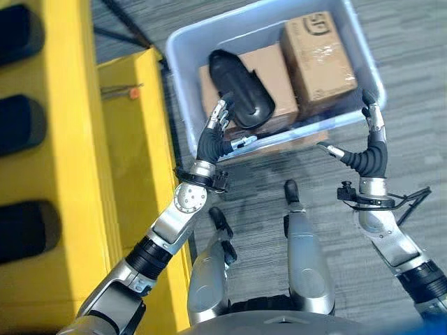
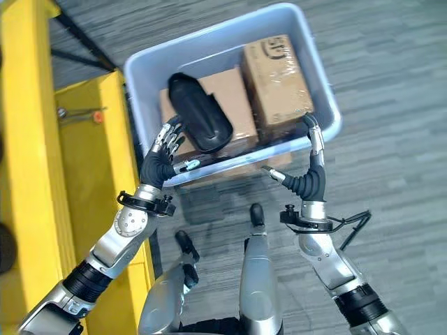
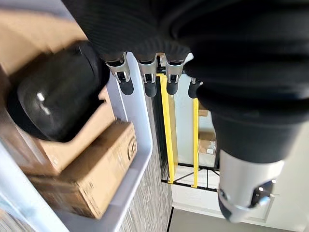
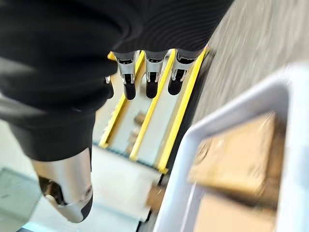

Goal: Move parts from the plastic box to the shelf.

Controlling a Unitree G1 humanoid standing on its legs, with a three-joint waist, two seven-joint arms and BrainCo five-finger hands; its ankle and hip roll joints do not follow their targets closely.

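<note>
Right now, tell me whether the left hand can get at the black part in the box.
Probably yes. The left hand is open at the plastic box's near rim, fingers beside the black part, which lies uncovered on a cardboard box. Nothing stands between them.

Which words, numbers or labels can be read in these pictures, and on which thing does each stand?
Brown cardboard box in the pale blue plastic box: a dark printed mark on its top, too blurred to read.
Black rounded part: no print to see.
Yellow shelf: no print to see.
</note>
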